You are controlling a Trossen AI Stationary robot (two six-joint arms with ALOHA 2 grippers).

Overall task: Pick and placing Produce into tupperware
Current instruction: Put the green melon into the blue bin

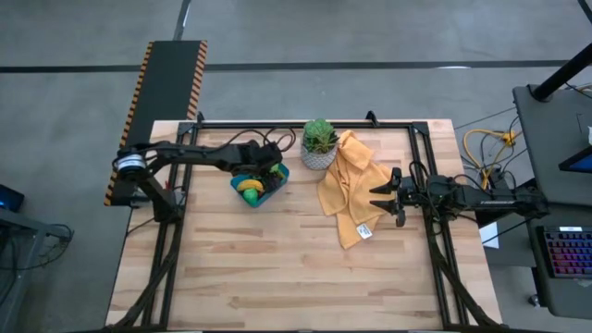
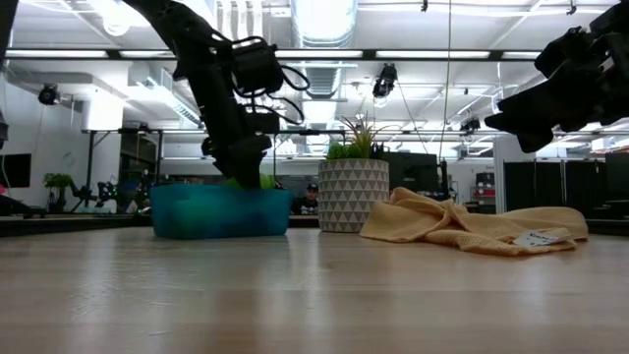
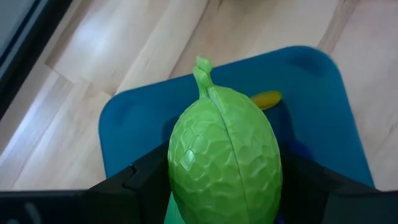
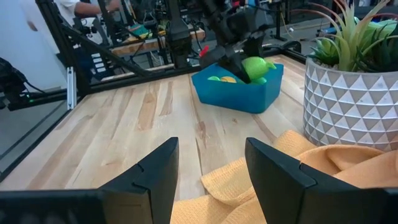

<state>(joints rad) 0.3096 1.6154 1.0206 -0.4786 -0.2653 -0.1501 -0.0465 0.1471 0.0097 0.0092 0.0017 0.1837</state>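
Observation:
The blue tupperware stands left of centre at the far side of the table, with a yellow banana and other small produce inside. My left gripper reaches into it from the table's left, shut on a green scaly fruit with a short stem. In the right wrist view this fruit shows at the height of the tupperware's rim. My right gripper waits open at the table's right side, over the yellow cloth. My left gripper pinches the green fruit between its two fingers, one on each of its opposite flanks at the broad end. The fingers slant down from the table's left. The stem end points sideways, about level, toward the table's right.
A white patterned pot with a green plant stands right of the tupperware. A crumpled yellow cloth with a white tag lies beside the pot, reaching toward my right gripper. Bare wooden tabletop fills the near half.

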